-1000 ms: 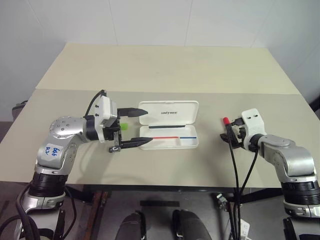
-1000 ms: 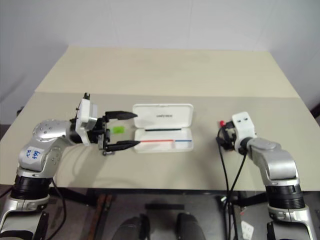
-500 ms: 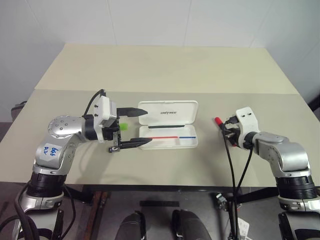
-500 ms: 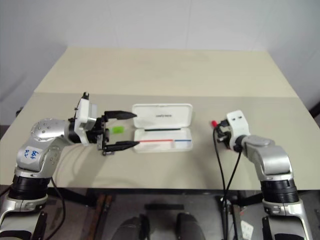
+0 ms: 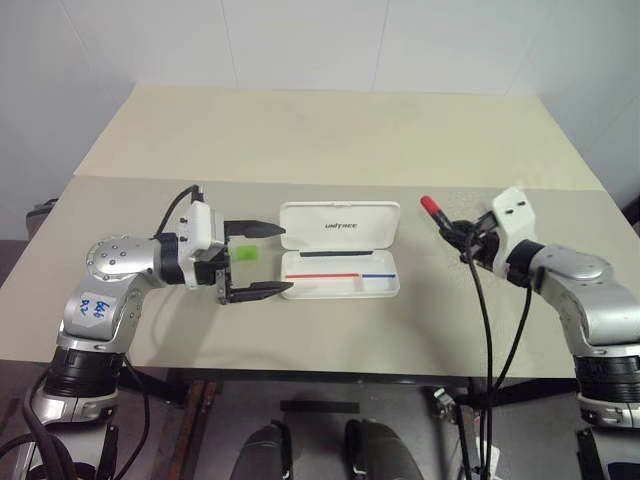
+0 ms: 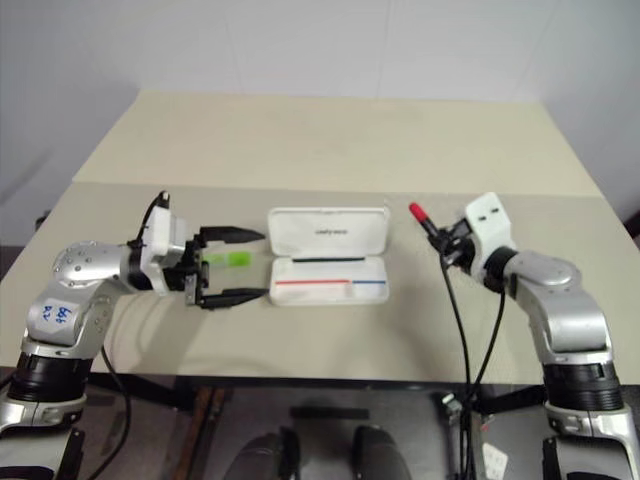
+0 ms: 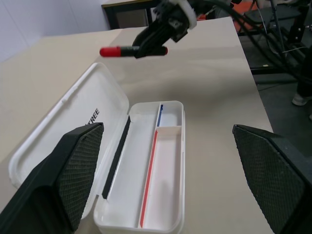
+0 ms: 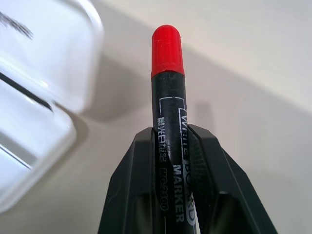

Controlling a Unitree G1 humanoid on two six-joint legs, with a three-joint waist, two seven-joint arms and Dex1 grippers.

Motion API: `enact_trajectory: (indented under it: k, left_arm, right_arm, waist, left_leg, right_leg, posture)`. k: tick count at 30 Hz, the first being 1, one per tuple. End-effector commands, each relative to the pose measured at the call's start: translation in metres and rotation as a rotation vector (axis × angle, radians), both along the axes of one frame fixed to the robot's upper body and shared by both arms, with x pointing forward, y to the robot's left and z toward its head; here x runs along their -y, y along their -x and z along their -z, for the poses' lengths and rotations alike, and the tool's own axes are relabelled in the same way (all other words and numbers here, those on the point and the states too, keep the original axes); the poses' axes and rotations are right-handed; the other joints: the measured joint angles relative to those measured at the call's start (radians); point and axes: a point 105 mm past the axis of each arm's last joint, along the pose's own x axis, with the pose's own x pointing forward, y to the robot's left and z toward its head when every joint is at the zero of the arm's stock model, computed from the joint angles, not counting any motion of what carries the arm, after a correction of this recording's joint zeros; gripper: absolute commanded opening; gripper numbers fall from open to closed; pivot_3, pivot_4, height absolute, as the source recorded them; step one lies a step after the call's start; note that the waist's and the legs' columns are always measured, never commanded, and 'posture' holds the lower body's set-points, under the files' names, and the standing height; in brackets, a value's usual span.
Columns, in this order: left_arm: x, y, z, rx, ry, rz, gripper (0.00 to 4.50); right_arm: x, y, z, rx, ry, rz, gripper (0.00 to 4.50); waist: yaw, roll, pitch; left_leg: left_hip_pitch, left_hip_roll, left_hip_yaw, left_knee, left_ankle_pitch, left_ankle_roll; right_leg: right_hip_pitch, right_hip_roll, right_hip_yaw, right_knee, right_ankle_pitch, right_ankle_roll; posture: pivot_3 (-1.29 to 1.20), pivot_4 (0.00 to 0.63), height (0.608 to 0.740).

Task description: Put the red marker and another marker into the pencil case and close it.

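Red marker reads "WHITE BOARD MARKER".

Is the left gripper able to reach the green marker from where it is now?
Probably yes. The left gripper is open, and the green marker lies on the table between its two fingers, beside the open pencil case. Nothing lies between them.

The flat white plastic pencil case is lying open on the beige table, lid tilted back. To its right, the right gripper is clamping the red-tipped dark marker above the tabletop. To the case's left, the left gripper is spreading its fingers wide, the light green highlighter lying between them.
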Motion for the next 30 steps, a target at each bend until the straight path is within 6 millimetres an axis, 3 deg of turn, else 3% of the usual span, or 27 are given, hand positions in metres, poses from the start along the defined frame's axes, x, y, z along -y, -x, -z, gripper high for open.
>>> enact_trajectory:
  k: [1, 4, 7, 11, 15, 21, 30]
  left_arm:
    - [-0.006, 0.000, -0.006, 0.057, -0.001, -0.019, 4.50]
    - [-0.007, -0.001, -0.005, 0.067, 0.000, -0.021, 4.50]
    - [-0.009, -0.003, -0.006, 0.071, -0.002, -0.025, 4.50]
    - [-0.012, 0.000, -0.007, 0.071, -0.008, -0.022, 4.50]
    - [-0.016, 0.002, -0.008, 0.061, -0.020, -0.029, 4.50]
    - [-0.026, 0.007, -0.005, 0.056, -0.052, -0.065, 4.50]
    - [-0.029, 0.012, -0.004, 0.057, -0.046, -0.100, 4.50]
  right_arm:
    - [0.004, 0.010, -0.025, 0.103, 0.029, -0.022, 0.58]
    - [-0.007, 0.021, -0.039, 0.161, -0.020, -0.109, 0.58]
    - [-0.038, 0.043, -0.050, 0.213, -0.082, -0.313, 0.58]
    - [-0.071, 0.062, -0.043, 0.168, -0.107, -0.548, 0.58]
    - [-0.094, 0.068, -0.028, 0.119, -0.066, -0.721, 0.58]
    - [-0.119, 0.056, -0.004, 0.138, 0.092, -0.884, 0.58]
    - [-0.136, 0.029, 0.007, 0.183, 0.190, -0.935, 0.58]
  waist:
    - [0.000, 0.000, 0.000]
    - [0.000, 0.000, 0.000]
    - [-0.003, 0.000, 0.000]
    - [-0.002, 0.000, 0.000]
    - [-0.003, 0.000, 0.000]
    - [-0.004, 0.000, 0.000]
    - [-0.004, 0.000, 0.000]
  left_leg:
    - [0.000, 0.000, 0.000, 0.000, 0.000, 0.000]
    - [0.000, 0.000, 0.000, 0.000, 0.000, 0.000]
    - [0.001, 0.001, 0.000, 0.000, 0.000, 0.000]
    - [0.001, 0.002, 0.000, 0.000, 0.000, -0.001]
    - [0.001, 0.001, 0.000, 0.000, 0.000, -0.001]
    - [0.001, 0.001, 0.000, 0.000, 0.000, -0.001]
    - [0.001, 0.001, 0.000, 0.000, 0.000, -0.001]
  right_leg:
    - [0.000, 0.000, 0.000, 0.000, 0.000, 0.000]
    - [0.000, 0.000, 0.000, 0.001, 0.000, 0.000]
    - [0.000, 0.000, 0.000, 0.001, 0.000, 0.000]
    - [0.000, 0.001, 0.000, 0.001, 0.000, 0.000]
    - [0.001, 0.000, 0.000, 0.001, 0.000, 0.000]
    - [0.000, 0.000, 0.000, 0.001, 0.000, -0.001]
    - [0.000, -0.001, 0.000, 0.001, 0.000, -0.001]
  posture:
    - [0.00, 0.150, 0.740]
    - [0.00, 0.150, 0.740]
    - [0.00, 0.150, 0.740]
    - [0.00, 0.150, 0.740]
    - [0.00, 0.150, 0.740]
    - [0.00, 0.150, 0.740]
    - [0.00, 0.150, 0.740]
